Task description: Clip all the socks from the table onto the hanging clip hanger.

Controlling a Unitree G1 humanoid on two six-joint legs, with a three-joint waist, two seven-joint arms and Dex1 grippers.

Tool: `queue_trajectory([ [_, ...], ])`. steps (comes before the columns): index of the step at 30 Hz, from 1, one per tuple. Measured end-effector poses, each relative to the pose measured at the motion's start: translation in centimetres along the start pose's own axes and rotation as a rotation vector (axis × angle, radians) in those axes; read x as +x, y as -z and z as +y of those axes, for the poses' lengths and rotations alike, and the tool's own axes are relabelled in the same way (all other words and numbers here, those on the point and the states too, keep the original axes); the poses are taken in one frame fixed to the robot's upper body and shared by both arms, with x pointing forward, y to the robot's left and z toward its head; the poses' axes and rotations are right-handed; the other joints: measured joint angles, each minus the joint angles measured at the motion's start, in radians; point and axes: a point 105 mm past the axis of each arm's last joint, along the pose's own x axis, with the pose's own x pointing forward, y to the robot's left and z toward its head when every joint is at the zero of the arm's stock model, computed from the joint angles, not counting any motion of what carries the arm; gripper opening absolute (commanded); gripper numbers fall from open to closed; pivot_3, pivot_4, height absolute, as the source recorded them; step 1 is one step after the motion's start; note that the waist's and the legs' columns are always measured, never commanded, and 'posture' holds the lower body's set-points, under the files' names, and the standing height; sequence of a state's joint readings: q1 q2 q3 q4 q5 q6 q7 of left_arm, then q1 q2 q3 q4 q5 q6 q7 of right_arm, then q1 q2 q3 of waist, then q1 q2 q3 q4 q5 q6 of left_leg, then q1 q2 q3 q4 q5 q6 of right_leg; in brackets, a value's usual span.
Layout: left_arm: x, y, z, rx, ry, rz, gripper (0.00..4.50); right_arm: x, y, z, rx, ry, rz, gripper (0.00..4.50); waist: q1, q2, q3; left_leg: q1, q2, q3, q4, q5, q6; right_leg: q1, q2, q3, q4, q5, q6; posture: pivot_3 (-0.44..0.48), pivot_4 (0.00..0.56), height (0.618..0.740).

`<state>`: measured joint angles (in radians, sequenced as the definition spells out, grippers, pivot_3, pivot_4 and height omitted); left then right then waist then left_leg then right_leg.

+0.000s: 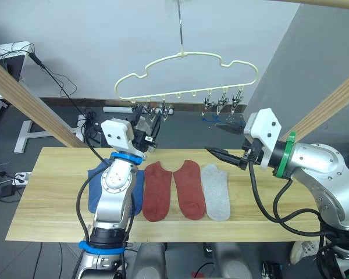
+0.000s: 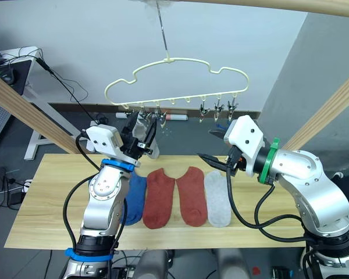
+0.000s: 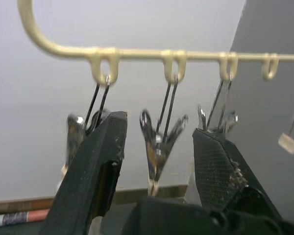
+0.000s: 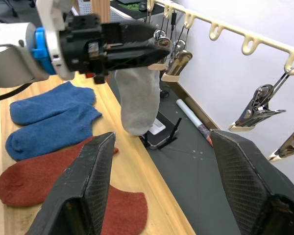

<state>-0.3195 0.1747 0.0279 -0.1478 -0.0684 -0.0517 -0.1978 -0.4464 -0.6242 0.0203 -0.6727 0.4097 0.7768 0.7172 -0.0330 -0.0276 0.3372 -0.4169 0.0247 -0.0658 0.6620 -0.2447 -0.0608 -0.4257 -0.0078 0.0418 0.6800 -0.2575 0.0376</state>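
Under pole frame (image 1: 23,93), clip hanger (image 1: 186,72) hangs by hook above desk (image 1: 46,209). Left end effector (image 2: 141,135) raised to hanger's 8 o'clock end, fingers spread wide around metal clip (image 3: 157,142); grey sock (image 4: 137,100) dangles at that end, grip on it cannot be told. Right end effector (image 1: 221,142) at hanger's 4 o'clock, jaws wide apart, empty. On desk in row: blue socks (image 4: 49,117), two rust-red socks (image 1: 174,189), grey sock (image 1: 216,192) at 3 o'clock end.
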Motion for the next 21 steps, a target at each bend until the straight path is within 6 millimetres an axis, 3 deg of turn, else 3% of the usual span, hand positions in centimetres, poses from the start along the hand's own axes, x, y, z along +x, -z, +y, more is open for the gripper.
queue_trajectory([
  [12, 0.76, 0.01, 0.35, -0.007, -0.014, -0.002, 2.47, -0.09, 0.11, -0.5, -0.01, 0.007, 0.01, 3.19, 0.0, 0.0, 0.0, 0.0, 0.0, 0.0, 0.0, 0.0, 0.0, 0.0, 0.0, 0.0, 0.0, 0.0, 0.0, -0.053, 0.307, 0.74],
  [15, 0.77, 0.01, 0.32, -0.014, -0.01, -0.003, 1.94, -0.09, 0.03, -0.5, -0.014, 0.007, 0.005, 3.22, 0.0, 0.0, 0.0, 0.0, 0.0, 0.0, 0.0, 0.0, 0.0, 0.0, 0.0, 0.0, 0.0, 0.0, 0.0, -0.056, 0.306, 0.74],
  [21, 0.79, 0.0, 0.03, -0.03, 0.009, -0.004, 0.36, -0.1, 0.14, -0.47, -0.004, 0.011, 0.003, 3.22, 0.0, 0.0, 0.0, 0.0, 0.0, 0.0, 0.0, 0.0, 0.0, 0.0, 0.0, 0.0, 0.0, 0.0, 0.0, -0.056, 0.306, 0.74],
])
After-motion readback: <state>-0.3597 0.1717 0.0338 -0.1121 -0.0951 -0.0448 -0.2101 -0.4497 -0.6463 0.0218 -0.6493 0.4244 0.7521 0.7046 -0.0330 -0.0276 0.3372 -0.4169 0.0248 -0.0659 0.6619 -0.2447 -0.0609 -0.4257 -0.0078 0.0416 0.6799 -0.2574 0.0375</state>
